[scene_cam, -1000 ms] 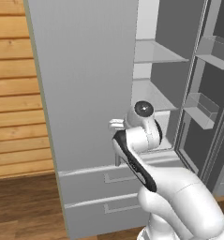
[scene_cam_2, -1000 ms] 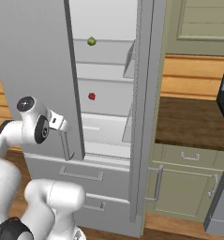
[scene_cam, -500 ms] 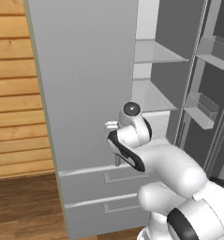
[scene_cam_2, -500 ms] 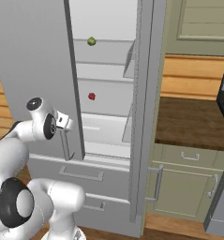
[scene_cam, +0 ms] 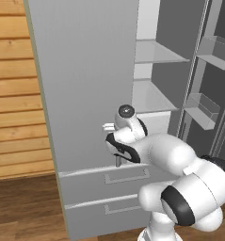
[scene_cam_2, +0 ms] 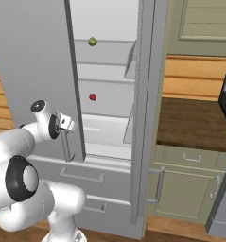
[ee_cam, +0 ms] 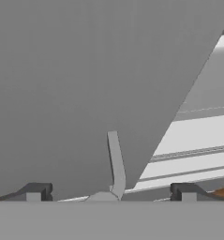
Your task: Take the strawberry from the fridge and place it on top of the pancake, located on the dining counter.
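Observation:
The fridge (scene_cam: 85, 70) is tall and light grey, and its left door (scene_cam_2: 34, 56) is shut. Inside, the small red strawberry (scene_cam_2: 92, 97) rests on a middle shelf, to the right of that door's edge. My gripper (scene_cam_2: 66, 134) is at the door's lower edge, well left of and below the berry. In the hand view the gripper (ee_cam: 111, 192) is open, its dark fingertips (ee_cam: 36, 191) wide on either side of the door's bar handle (ee_cam: 114, 164), with the door face (ee_cam: 62, 70) just beyond. The pancake and the dining counter are out of view.
A small green fruit (scene_cam_2: 92, 41) lies on the shelf above the strawberry. The right fridge door (scene_cam: 212, 108) hangs open with clear bins. Two lower drawers (scene_cam: 109, 183) sit under the doors. Olive-green cabinets with a brown top (scene_cam_2: 195, 123) stand to the right.
The hand has shifted closer to the left door's lower edge and its handle, and the arm's elbow has swung forward in front of the base. The jaws stay wide.

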